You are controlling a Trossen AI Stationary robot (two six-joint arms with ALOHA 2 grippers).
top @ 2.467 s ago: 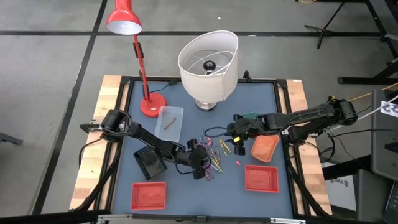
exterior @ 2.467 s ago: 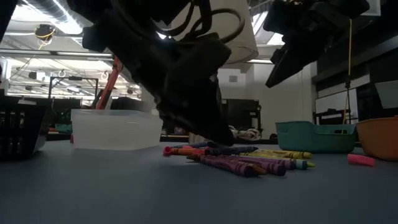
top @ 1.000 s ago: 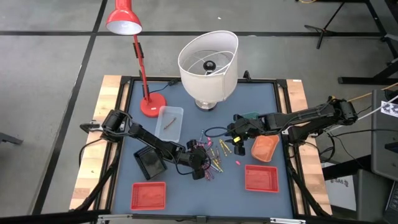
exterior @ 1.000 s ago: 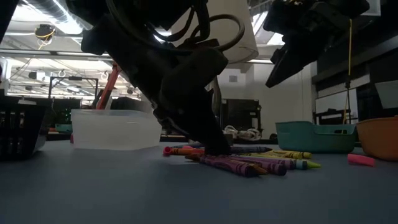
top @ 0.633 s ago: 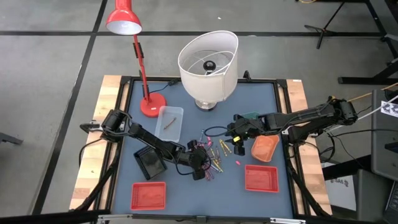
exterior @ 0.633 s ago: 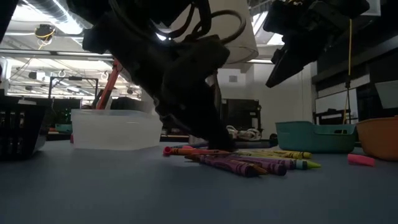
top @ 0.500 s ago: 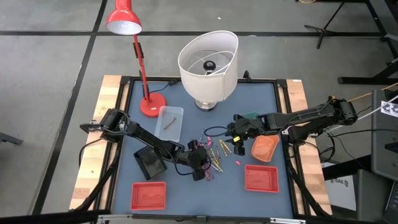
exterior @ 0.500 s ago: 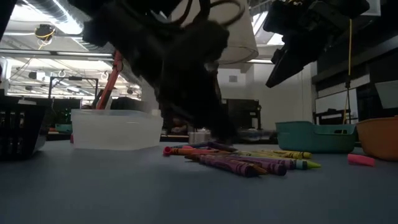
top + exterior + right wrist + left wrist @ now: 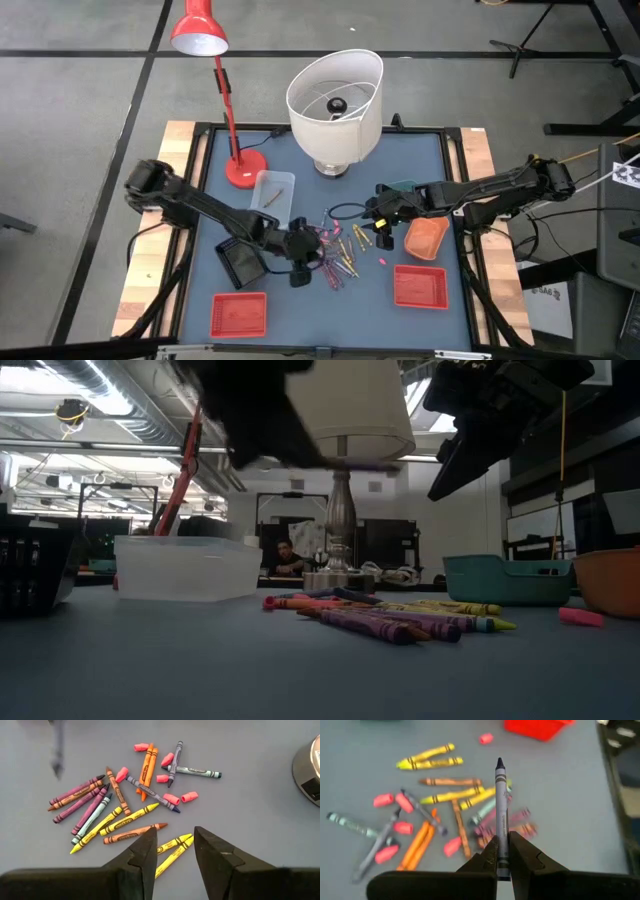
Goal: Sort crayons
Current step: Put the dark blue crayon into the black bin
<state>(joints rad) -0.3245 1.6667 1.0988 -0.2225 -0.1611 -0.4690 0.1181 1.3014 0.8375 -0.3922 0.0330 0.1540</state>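
Observation:
Several crayons [image 9: 342, 252] in pink, purple, yellow, orange and grey lie loose on the blue mat in the middle of the table; they also show in the low view [image 9: 385, 615] and the right wrist view [image 9: 125, 800]. My left gripper [image 9: 308, 243] hovers above the left edge of the pile, shut on a grey crayon [image 9: 500, 805]. My right gripper [image 9: 380, 217] is open and empty, raised over the pile's right side; its fingers stand above two yellow crayons [image 9: 172, 850]. My left gripper pinches the grey crayon's rear end [image 9: 502, 857] between its two fingers. The crayon lies along the fingers and sticks out ahead of them, its dark tip [image 9: 499, 763] foremost. It is lifted clear of the mat, above the pile.
A clear box [image 9: 272, 197] and a black tray [image 9: 240, 262] stand left of the pile. Red trays [image 9: 238, 313] [image 9: 420, 287] stand near the front edge. An orange bowl [image 9: 425, 238] and a teal tray [image 9: 402, 188] stand right. A red lamp [image 9: 243, 168] and a white-shaded lamp [image 9: 335, 100] stand at the back.
My left gripper has risen from the crayon pile with the grey crayon between its fingers and has gone a little toward the table's left edge; in the low view it has left the mat and now shows only at the top. The right arm has kept still.

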